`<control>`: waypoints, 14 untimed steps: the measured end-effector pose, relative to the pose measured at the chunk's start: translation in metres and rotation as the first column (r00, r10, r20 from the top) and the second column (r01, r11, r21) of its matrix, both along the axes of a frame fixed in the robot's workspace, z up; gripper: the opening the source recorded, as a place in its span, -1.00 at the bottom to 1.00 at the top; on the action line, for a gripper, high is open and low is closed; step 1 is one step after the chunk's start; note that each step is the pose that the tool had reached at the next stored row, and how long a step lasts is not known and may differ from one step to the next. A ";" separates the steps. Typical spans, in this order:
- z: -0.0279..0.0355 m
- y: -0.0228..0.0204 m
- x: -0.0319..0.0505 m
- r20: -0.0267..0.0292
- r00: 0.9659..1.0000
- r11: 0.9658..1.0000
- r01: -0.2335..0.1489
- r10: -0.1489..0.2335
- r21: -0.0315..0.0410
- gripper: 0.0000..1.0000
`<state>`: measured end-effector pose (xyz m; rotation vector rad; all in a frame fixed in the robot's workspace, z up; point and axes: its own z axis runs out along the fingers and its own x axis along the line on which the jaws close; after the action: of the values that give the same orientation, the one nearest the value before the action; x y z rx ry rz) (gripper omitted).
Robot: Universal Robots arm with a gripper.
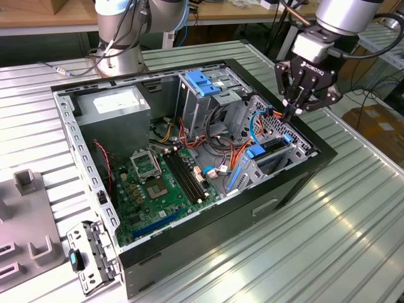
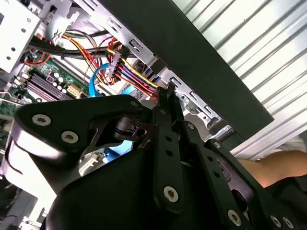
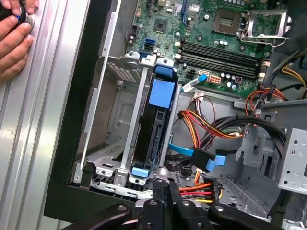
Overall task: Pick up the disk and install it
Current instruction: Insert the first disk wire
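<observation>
One claw [image 3: 165, 191], one seated disk [image 3: 156, 129]

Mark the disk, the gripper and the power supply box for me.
disk [image 3: 152, 129]: first wrist view, its dark edge between the cage rails.
gripper [image 1: 291, 113]: exterior view, midway between the fingertips above the case corner.
power supply box [image 1: 113, 107]: exterior view, its grey top beside the white label.
</observation>
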<state>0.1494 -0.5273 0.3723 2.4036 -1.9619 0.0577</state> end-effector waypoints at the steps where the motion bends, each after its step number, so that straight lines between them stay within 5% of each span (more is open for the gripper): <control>1: -0.0001 0.0000 0.0000 0.000 1.000 1.000 0.010 -0.010 0.000 -0.67; 5: -0.0005 0.0000 -0.0001 0.000 0.999 0.999 0.045 -0.045 0.000 -0.67; 14: -0.0006 0.0000 -0.0030 0.000 0.999 0.999 0.050 -0.050 0.000 -0.67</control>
<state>0.1464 -0.5273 0.3717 2.3535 -2.0202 0.0563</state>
